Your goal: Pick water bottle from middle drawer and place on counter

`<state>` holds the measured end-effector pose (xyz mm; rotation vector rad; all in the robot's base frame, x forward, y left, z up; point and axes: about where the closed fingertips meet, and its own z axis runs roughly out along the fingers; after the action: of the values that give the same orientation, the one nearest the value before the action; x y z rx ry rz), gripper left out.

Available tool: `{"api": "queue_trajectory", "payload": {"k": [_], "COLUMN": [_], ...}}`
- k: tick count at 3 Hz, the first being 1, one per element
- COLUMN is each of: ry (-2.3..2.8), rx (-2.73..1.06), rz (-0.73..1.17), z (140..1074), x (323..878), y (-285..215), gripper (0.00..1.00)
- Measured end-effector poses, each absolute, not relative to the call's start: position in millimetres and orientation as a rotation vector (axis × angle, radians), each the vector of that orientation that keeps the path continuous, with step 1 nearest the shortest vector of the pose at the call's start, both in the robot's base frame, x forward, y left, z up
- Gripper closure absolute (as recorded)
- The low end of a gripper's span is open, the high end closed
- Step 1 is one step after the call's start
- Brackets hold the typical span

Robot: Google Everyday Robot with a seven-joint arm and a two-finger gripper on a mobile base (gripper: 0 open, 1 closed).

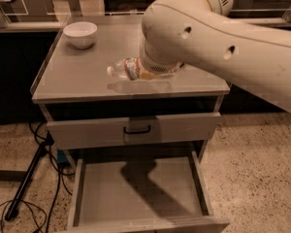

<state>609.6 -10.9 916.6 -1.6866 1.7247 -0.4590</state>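
The water bottle (124, 68) is clear crinkled plastic with a white cap pointing left and a reddish label band. It lies sideways just above the counter (77, 76), held at the end of my white arm. My gripper (145, 71) is hidden behind the arm's wrist, at the bottle's right end. The middle drawer (136, 188) is pulled open below, with a bare grey floor and the arm's shadow on it.
A white bowl (80, 34) sits on the counter's far left corner. A closed drawer front with a dark loop handle (137, 129) is just under the counter. A dark stand leg and cables (24, 183) lie on the floor at the left.
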Motion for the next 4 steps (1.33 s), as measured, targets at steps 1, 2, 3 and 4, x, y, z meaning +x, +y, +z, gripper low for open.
{"api": "queue_trajectory", "payload": {"k": [1,2,3,4], "ry": [1.682,1.627,1.590,1.583], "rx": [-1.696,-1.732,-1.759,-1.764], "rz": [-0.424,-0.364,-0.286,-0.269], "z": [925,925,919,917], "x": [638,658,667,668], "y": [1,27,48,52], "gripper": [1.00,1.00,1.00,1.00]}}
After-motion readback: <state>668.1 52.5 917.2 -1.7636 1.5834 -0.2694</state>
